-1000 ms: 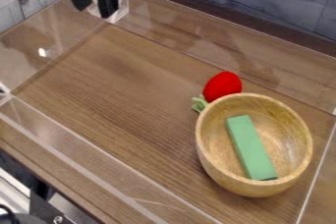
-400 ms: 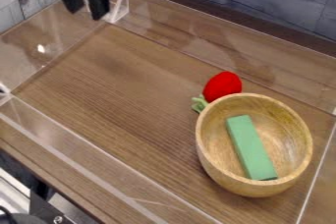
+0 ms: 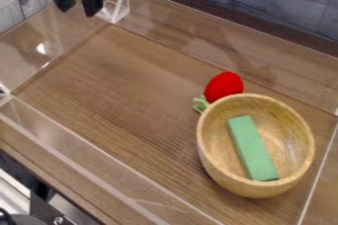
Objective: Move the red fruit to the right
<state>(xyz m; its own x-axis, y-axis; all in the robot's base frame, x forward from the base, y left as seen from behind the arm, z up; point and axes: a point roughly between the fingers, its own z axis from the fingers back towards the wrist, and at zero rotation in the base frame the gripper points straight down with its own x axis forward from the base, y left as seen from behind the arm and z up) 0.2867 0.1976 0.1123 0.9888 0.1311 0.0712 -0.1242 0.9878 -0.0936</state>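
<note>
The red fruit (image 3: 222, 86) is a small glossy strawberry-like toy with green leaves at its lower left. It lies on the wooden table right against the far left rim of a wooden bowl (image 3: 255, 147). My gripper (image 3: 74, 3) hangs at the top left corner of the view, far from the fruit, pointing down. Its black fingers stand open with nothing between them.
A green rectangular block (image 3: 250, 148) lies inside the bowl. Clear plastic walls (image 3: 40, 51) fence the wooden table on all sides, with a tiled wall behind. Bare wood stretches between the gripper and the fruit.
The gripper has drifted left along the top edge of the view, away from the fruit. The fruit, the bowl and the block have stayed where they were.
</note>
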